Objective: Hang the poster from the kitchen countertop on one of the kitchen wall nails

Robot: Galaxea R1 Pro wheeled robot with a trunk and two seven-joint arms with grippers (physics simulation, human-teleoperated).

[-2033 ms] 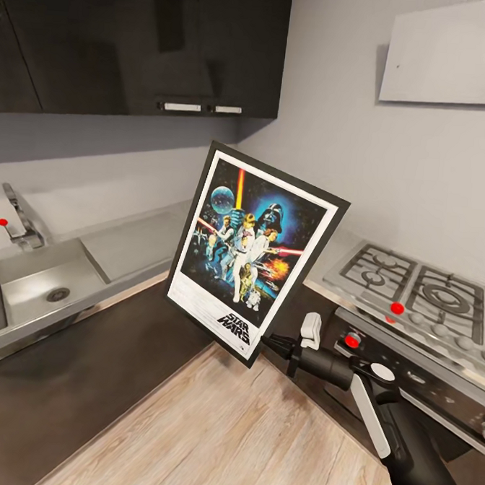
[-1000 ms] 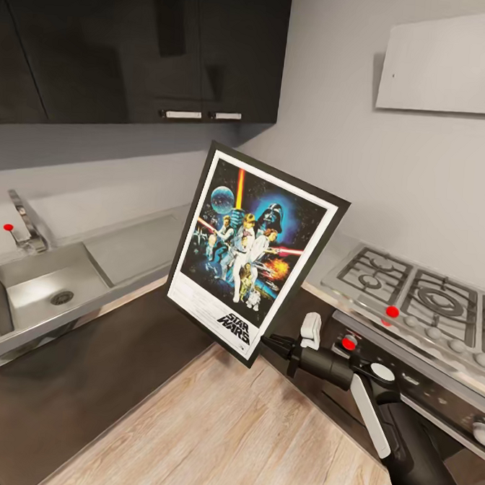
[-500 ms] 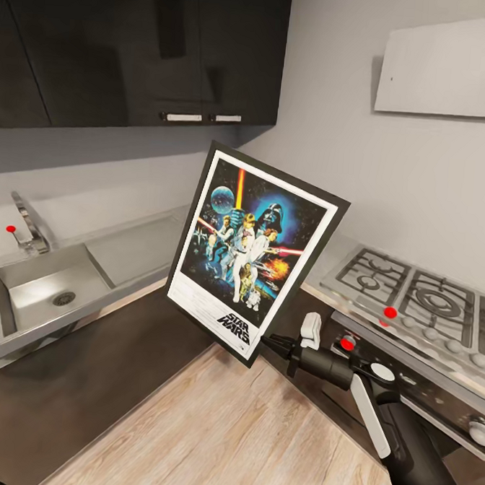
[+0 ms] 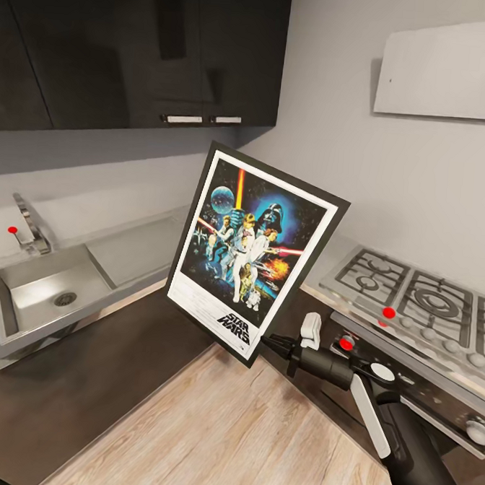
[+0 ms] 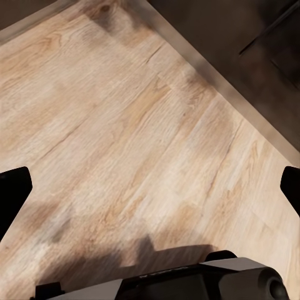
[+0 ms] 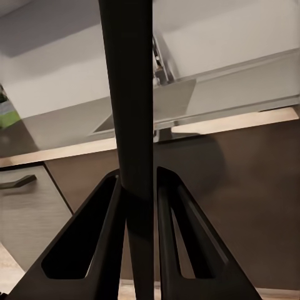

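At far left of the head view, a steel sink point(image 4: 47, 297) sits sunk into the grey countertop point(image 4: 137, 246), with a tap point(image 4: 28, 229) behind it against the wall. Dark upper cabinets point(image 4: 140, 44) hang above this run. Below the counter, dark cabinet fronts point(image 4: 81, 383) meet the wood-plank floor point(image 4: 222, 436).

Left gripper point(image 5: 150, 187): the wrist view looks straight down on the floor planks, one dark fingertip point(image 5: 12, 194) at each side edge of the frame, spread wide apart, nothing between them.

Centre: the poster point(image 4: 255, 250) is held up in the air over the floor, clear of the countertop, picture side facing the head camera, leaning slightly to the right. Its lower right corner is the grip point.

Right gripper point(image 4: 268, 342): clamped on that lower corner. The forearm comes up from the lower right, reaching forward and to the left, wrist roughly level. In the right wrist view the poster point(image 6: 134, 125) appears edge-on as a dark vertical strip, both fingers point(image 6: 172, 219) pressed against it, sink and counter beyond.

Right: a gas hob point(image 4: 412, 301) with red-marked knobs sits on the counter; a pale extractor hood point(image 4: 446, 69) is on the wall above it.
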